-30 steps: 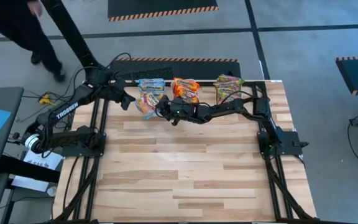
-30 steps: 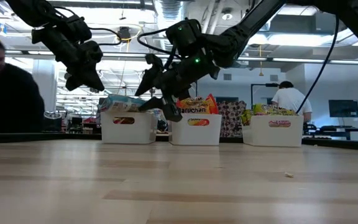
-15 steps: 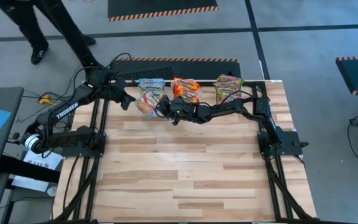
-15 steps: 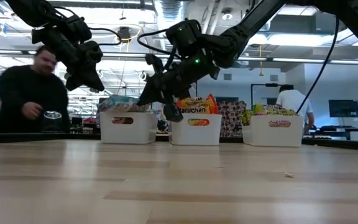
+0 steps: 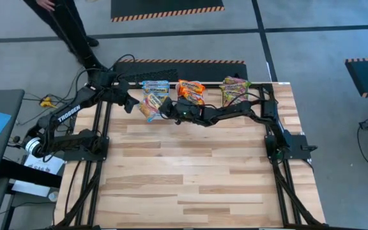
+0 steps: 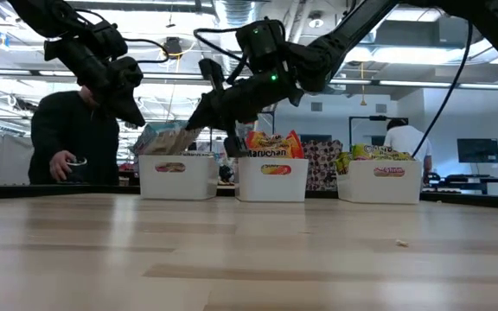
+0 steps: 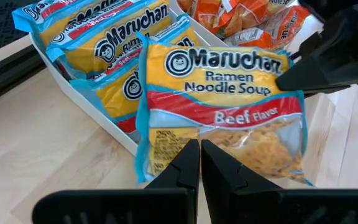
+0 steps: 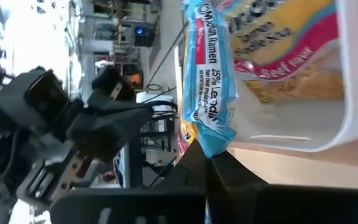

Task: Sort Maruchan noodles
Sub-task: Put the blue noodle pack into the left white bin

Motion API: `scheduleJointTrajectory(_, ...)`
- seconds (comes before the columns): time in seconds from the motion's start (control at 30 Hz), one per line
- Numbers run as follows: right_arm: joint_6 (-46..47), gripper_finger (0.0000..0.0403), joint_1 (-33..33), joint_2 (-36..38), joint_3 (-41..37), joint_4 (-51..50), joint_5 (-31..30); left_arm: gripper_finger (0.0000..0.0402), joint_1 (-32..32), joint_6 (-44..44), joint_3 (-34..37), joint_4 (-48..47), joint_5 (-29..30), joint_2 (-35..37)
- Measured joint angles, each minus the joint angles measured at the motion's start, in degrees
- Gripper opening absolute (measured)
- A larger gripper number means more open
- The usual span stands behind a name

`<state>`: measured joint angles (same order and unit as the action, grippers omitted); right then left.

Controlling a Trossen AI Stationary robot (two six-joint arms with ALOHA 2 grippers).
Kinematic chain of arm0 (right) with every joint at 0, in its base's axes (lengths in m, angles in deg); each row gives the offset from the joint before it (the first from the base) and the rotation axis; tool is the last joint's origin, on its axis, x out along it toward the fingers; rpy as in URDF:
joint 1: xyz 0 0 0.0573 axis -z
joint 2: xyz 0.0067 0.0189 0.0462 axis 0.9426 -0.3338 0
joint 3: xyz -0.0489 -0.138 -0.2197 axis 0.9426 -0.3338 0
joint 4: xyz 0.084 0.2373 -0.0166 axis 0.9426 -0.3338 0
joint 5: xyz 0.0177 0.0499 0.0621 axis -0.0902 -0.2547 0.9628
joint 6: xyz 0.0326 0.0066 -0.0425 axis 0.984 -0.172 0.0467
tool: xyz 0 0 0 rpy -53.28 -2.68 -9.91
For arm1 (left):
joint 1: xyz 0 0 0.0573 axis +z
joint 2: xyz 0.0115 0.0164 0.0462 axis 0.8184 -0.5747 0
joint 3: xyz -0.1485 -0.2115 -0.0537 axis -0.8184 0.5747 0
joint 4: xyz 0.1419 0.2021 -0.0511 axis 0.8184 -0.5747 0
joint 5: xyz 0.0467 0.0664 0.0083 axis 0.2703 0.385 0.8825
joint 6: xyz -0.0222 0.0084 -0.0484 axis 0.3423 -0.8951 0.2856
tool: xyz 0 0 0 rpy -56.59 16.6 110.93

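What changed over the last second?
The right gripper went from open to shut, pinching the edge of the blue beef packet that leans on the left bin, and has lifted a little. Behind the table a person walked by. The left gripper stayed shut above that bin; the other bins are unchanged.

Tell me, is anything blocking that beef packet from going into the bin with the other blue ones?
Nothing visible. The right gripper is shut on the beef packet, which leans over the front wall of the left bin, beside the blue packets already inside. The left gripper hangs shut nearby.
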<state>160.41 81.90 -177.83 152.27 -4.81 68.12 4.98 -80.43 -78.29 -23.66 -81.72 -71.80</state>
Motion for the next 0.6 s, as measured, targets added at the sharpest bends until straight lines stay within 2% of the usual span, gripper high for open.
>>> scheduleJointTrajectory(0.2,-9.00,0.0005,0.98,1.34,0.70,0.51,3.23,0.0000,0.00,0.04,0.00,0.00,0.00,0.00)
scheduleJointTrajectory(0.33,-16.78,0.0004,2.77,1.38,3.12,-1.76,7.68,0.0000,0.02,0.09,0.00,0.02,-0.01,0.11)
scheduleJointTrajectory(0.6,-40.30,0.0003,7.47,1.57,14.87,-24.06,17.70,0.0000,0.02,0.26,0.00,0.04,0.00,0.11)
